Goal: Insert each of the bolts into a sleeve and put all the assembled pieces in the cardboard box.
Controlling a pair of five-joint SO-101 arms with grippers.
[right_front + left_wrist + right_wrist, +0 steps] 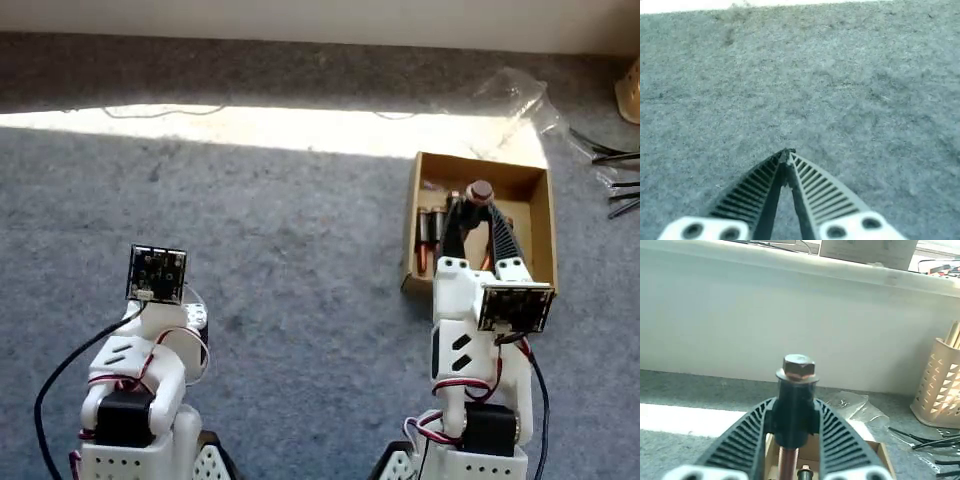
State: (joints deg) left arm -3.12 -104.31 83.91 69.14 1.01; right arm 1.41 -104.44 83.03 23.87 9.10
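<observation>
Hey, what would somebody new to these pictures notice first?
Most striking is the right gripper shut on a black sleeve with a copper-coloured bolt through it, held upright over the cardboard box. Inside the box lie a few finished pieces. The left gripper is shut over the grey table cover, holding nothing.

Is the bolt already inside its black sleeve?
Inside. The bolt sits head-up in the black sleeve, coppery shank poking out underneath; the right tool is clamped on the sleeve over the cardboard box.
</observation>
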